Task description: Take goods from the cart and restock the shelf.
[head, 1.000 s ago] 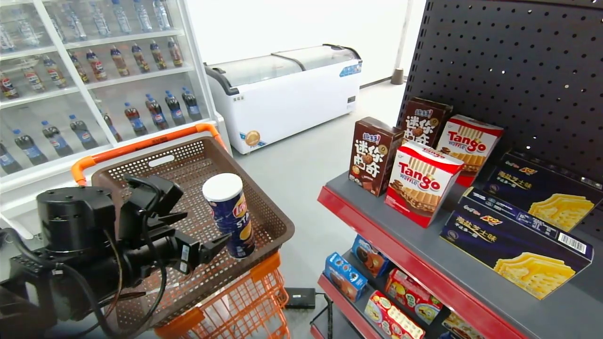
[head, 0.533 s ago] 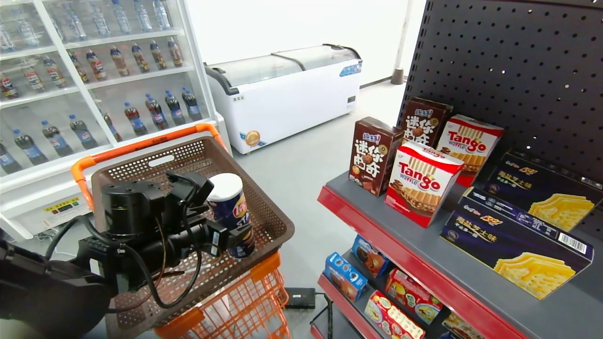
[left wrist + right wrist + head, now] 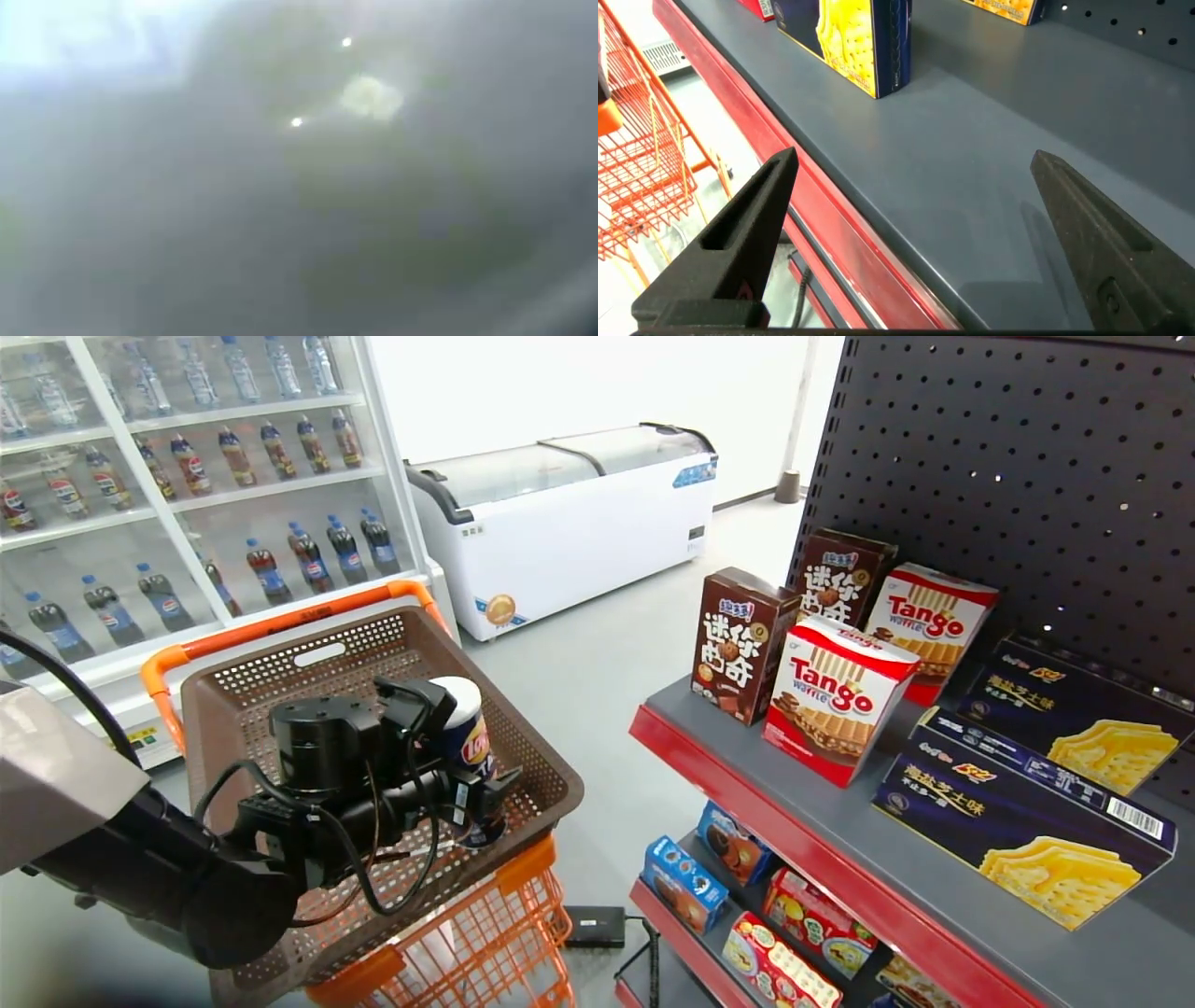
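Observation:
A blue chips can [image 3: 471, 733] with a white lid stands upright in the brown basket [image 3: 546, 770] on top of the orange cart [image 3: 485, 933]. My left gripper [image 3: 476, 777] is open with one finger on each side of the can's lower body; I cannot tell if they touch it. The left wrist view is a grey blur. My right gripper [image 3: 920, 252] is open and holds nothing, hovering over a bare stretch of the grey shelf [image 3: 971, 140] near its red front edge.
On the shelf [image 3: 840, 840] stand brown cookie boxes [image 3: 742, 644], red-and-white wafer boxes [image 3: 836, 700] and flat dark blue cracker boxes [image 3: 1022, 817]. More snacks sit on the lower shelf [image 3: 747, 905]. A drinks fridge [image 3: 187, 476] and a chest freezer [image 3: 569, 523] stand behind the cart.
My left arm has moved forward over the basket, bringing its open gripper from short of the can to around it. The can and the shelf goods have stayed in place.

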{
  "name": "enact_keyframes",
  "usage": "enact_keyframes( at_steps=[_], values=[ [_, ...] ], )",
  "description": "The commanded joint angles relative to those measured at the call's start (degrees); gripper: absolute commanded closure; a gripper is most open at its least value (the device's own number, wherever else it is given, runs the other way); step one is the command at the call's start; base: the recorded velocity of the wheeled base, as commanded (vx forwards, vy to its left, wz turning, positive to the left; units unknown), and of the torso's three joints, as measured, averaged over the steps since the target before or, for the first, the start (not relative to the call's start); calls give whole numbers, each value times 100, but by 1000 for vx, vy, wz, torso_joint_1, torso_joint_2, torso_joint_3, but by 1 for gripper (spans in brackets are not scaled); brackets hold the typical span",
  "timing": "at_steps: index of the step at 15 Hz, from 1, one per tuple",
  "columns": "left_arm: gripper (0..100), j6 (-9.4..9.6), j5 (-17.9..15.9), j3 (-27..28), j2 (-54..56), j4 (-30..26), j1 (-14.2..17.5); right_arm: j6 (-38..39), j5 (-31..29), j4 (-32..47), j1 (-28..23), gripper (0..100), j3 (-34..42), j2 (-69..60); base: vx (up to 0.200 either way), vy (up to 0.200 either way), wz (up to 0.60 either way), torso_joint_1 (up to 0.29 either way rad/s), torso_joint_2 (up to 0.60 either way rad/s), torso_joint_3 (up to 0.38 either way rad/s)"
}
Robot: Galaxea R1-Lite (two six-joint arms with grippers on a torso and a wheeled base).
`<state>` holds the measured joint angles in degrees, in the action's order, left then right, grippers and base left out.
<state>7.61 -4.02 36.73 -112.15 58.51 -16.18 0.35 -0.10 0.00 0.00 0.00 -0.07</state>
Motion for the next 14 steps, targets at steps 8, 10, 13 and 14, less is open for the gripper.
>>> enact_keyframes(
  at_steps=[8, 10, 13, 14],
  values=[
    [100, 224, 191, 229, 220, -95, 36, 0, 1, 0, 0, 0, 0, 7, 0, 0, 0, 0, 0, 0],
    [100, 232, 183, 757, 501, -437, 18, 0, 1, 0, 0, 0, 0, 7, 0, 0, 0, 0, 0, 0],
    [100, 224, -283, 1337, 1143, -1114, -114, 0, 1, 0, 0, 0, 0, 7, 0, 0, 0, 0, 0, 0],
    [100, 224, -362, 1363, 1213, -1097, -114, 0, 1, 0, 0, 0, 0, 7, 0, 0, 0, 0, 0, 0]
  ],
)
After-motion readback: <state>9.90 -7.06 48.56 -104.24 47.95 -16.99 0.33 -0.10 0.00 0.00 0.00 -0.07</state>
